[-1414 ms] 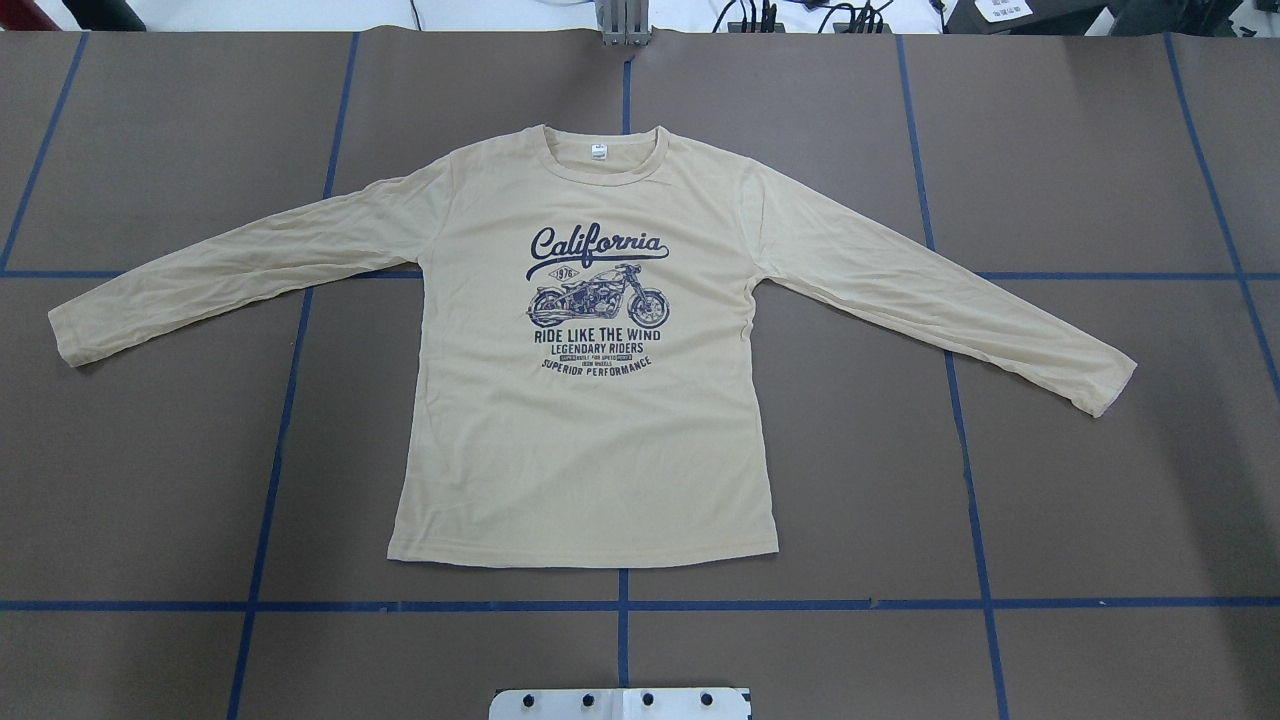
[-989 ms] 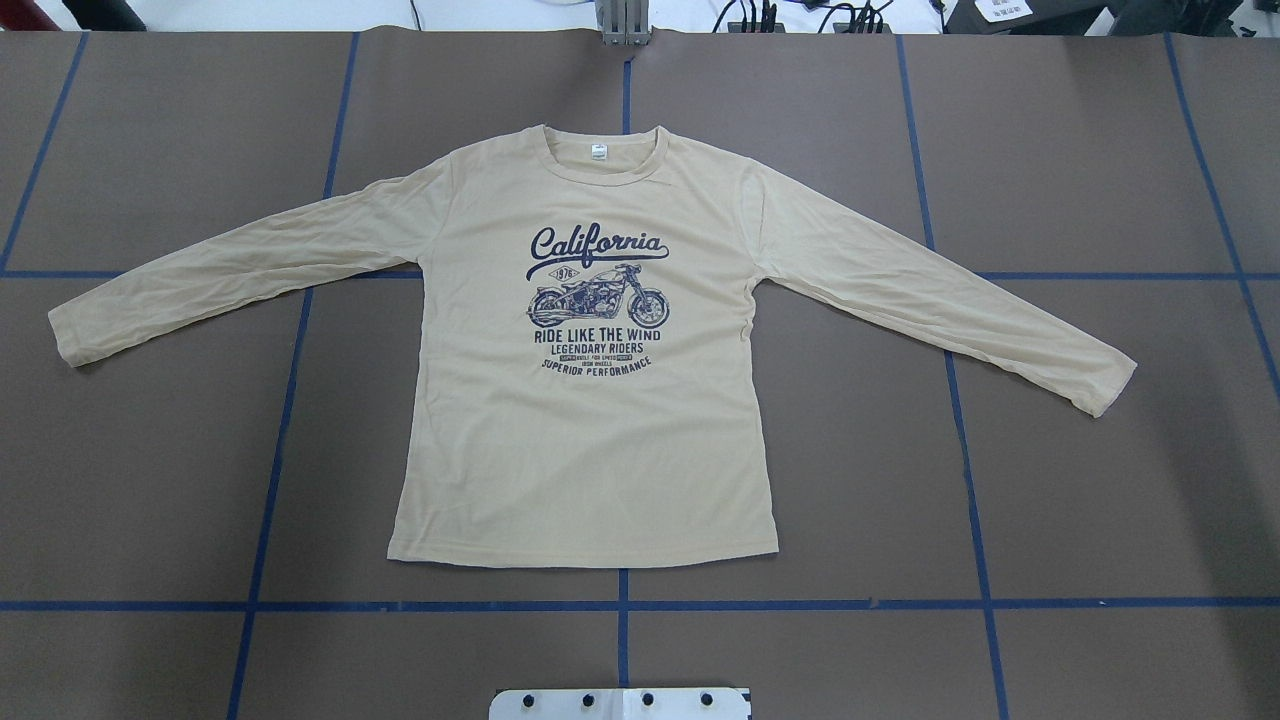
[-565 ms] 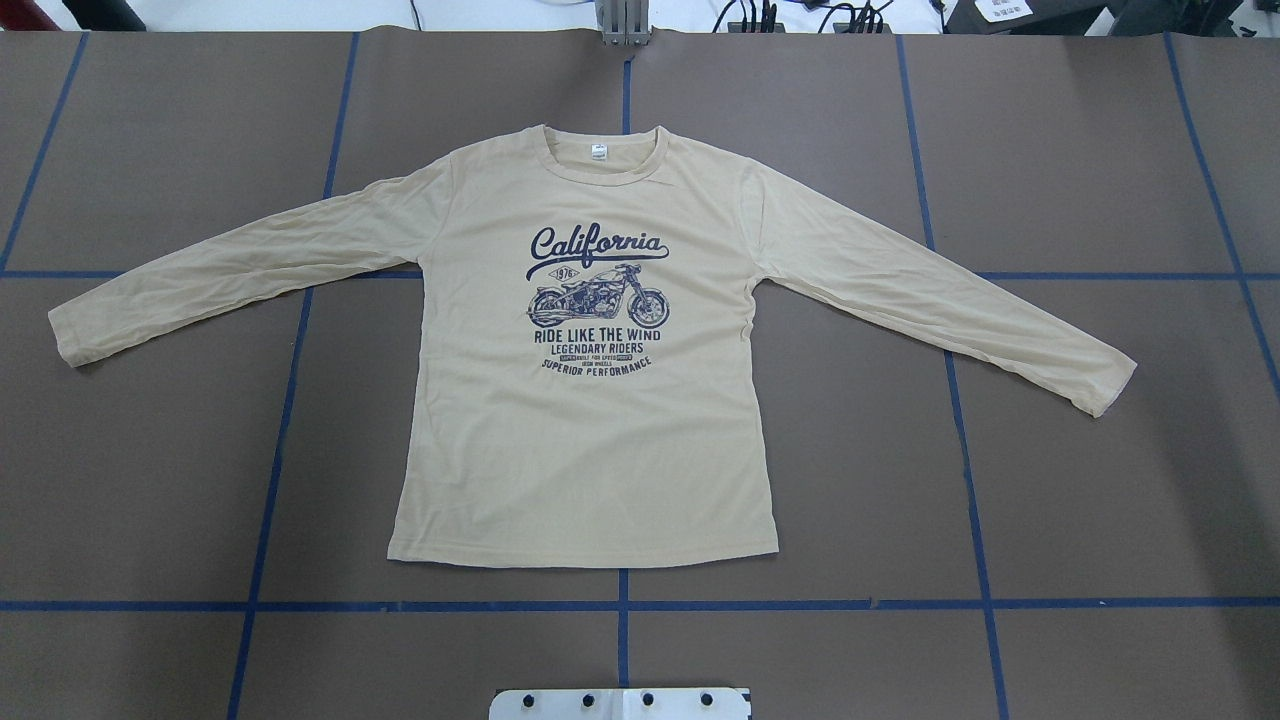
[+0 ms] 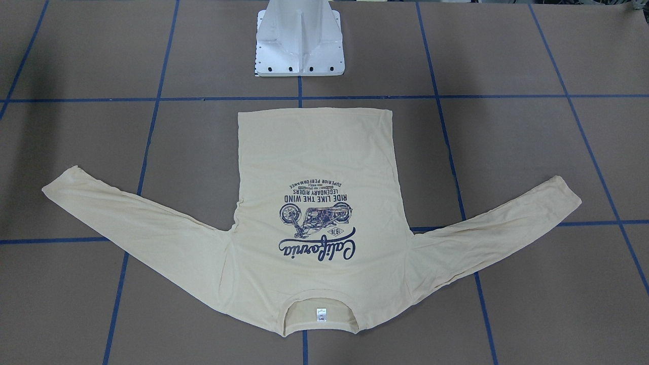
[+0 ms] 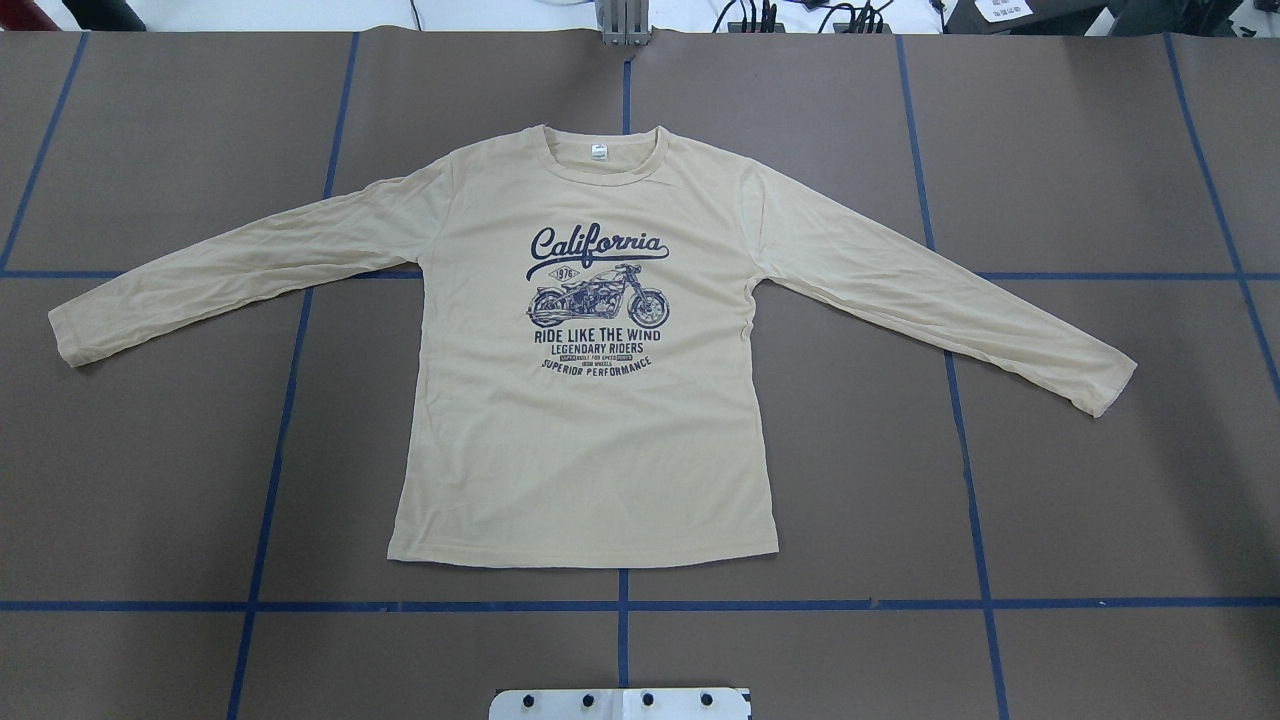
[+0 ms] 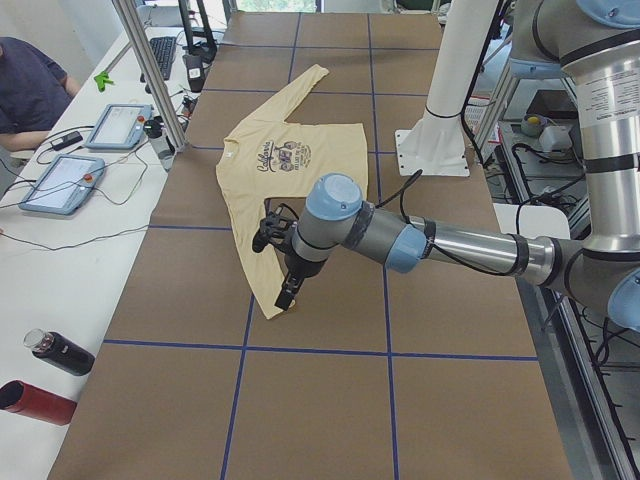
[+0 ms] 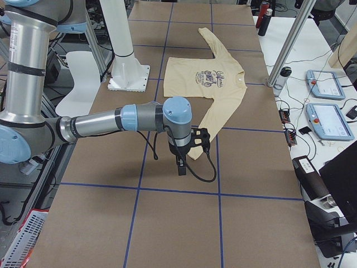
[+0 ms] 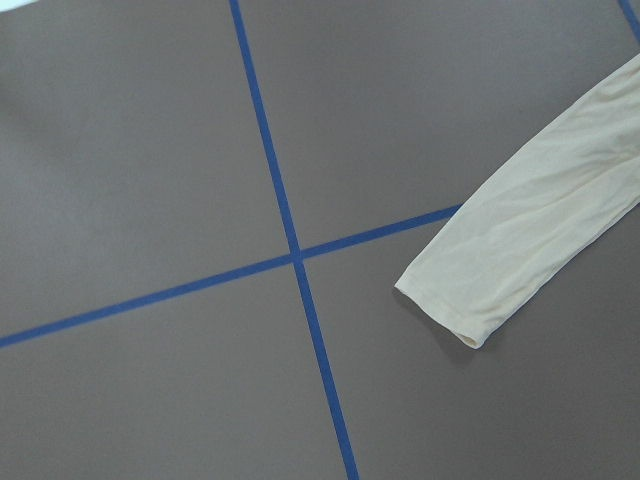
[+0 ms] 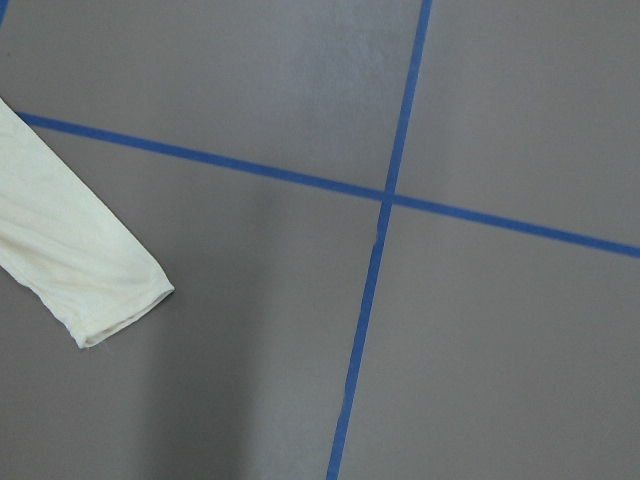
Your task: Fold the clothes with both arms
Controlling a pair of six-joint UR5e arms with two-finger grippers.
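Nothing has shifted across the overhead frames: the T-shirt lies flat and print up mid-table, collar at 12 o'clock, hem at 6, so folding looks unstarted. The left gripper hangs near the left cuff at 9 o'clock, the right gripper near the right cuff at 3; whether either is parted I cannot tell. Both cuff edges lie exposed, with brown table showing all round them.

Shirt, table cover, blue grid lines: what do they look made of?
Shirt: thin matte knit, likely cotton; limp, flat, finely wrinkled. Table cover: matte brown paper or card, probably; sheet edge shows against white at the far side. Grid lines: blue tape, apparently; uneven joins at crossings.
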